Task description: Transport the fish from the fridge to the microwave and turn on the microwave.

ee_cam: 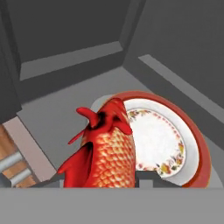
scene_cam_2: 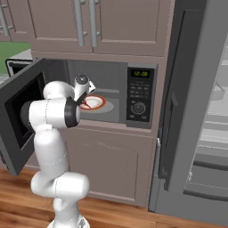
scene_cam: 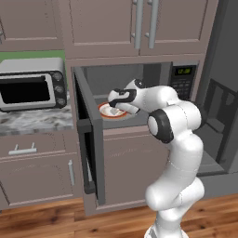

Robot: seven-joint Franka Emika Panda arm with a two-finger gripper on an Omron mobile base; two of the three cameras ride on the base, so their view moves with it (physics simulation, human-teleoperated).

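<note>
We are holding the fish (ee_cam: pixel 105 151) clamped in our gripper (ee_cam: pixel 103 186), low in the hand view's centre, inside the open microwave (scene_cam_2: pixel 133 95). Its long axis is running up the frame, tail uppermost, reaching over the red-rimmed plate (ee_cam: pixel 192 153), which is lying otherwise bare on the microwave floor.

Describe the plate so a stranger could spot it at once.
Find the black microwave built in under the wall cabinets, its door swung open. On its floor lies the plate, right under the gripper holding the fish. It is round and white with a red rim and a flowery ring.
</note>
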